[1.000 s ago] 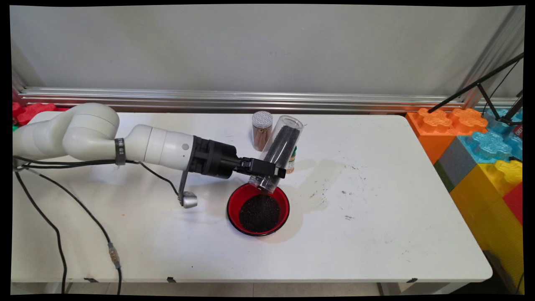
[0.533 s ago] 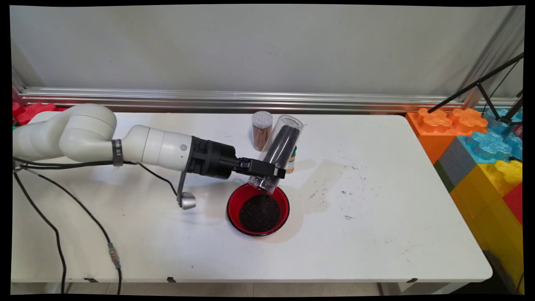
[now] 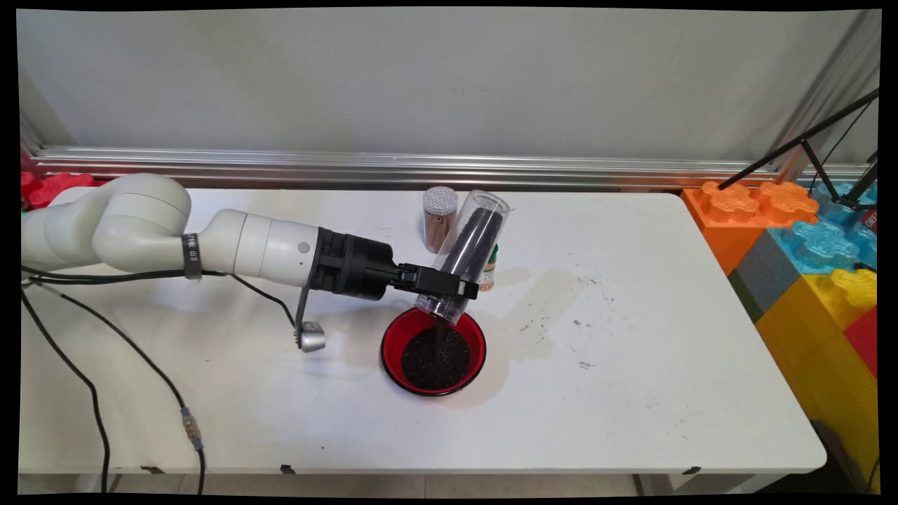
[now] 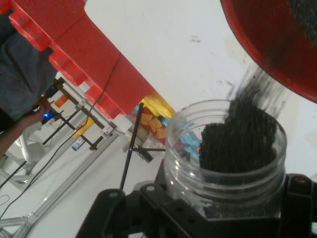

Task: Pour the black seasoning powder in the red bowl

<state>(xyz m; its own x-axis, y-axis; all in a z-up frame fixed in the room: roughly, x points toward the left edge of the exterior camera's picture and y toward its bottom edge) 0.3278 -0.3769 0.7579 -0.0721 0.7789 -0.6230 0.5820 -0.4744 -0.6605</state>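
Meanwhile gripper [image 3: 449, 286] clamped on tilted clear jar [image 3: 466, 256], nudged slightly leftward since earlier; dark granules [image 4: 255, 106] stream into red bowl [image 3: 393, 340], pile growing.

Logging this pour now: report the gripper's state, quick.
Gripper: closed on the clear jar of dark grains, tipped mouth-down over the red bowl, grains streaming out.
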